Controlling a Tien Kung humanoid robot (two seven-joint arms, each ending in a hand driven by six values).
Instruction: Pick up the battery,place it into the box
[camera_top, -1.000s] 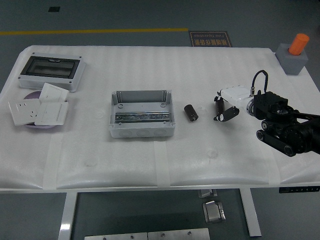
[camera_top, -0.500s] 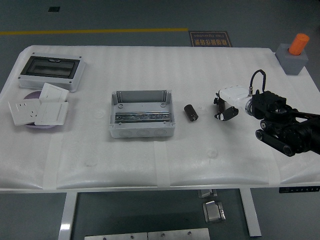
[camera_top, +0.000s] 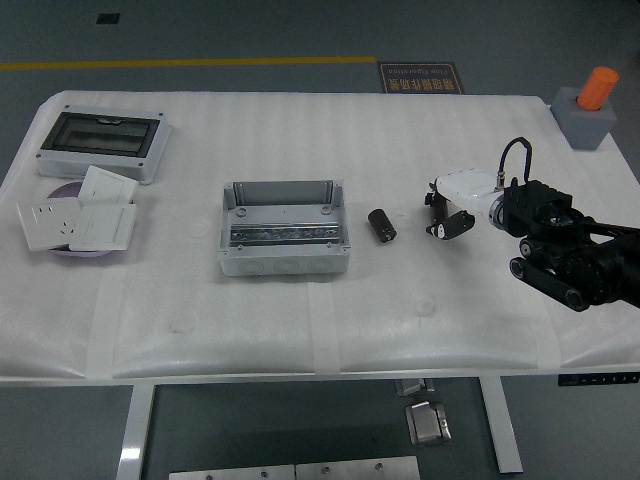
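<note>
One hand is at work here: the right hand (camera_top: 447, 212) reaches in from the right side of the table (camera_top: 300, 330), its white palm low over the padding and its dark fingers (camera_top: 452, 226) curled under, holding nothing. It sits just to the right of the battery (camera_top: 381, 224), close but apart from it. The battery is a short dark cylinder lying on its side on the bare padding, between the hand and the open grey box (camera_top: 284, 227), which stands a little to its left with its metal rail showing inside. Further left lie a covered box with a dark window (camera_top: 102, 143) and a stack of white wall sockets (camera_top: 75, 215) on a purple plate; at the far right corner an orange cylinder (camera_top: 599, 87) stands in a grey block. The left arm is nowhere to be seen.

My worry is the battery's shape: lying on its side, it can roll if a fingertip nudges it before the fingers close around it, and it might run toward the box wall or off line. With the fingers tucked like this, they will need to open first, or they will simply push it along the soft padding.

Against a second ago, the hand has crept slightly left toward the battery and its fingers have folded in tighter; the battery and box have not moved
</note>
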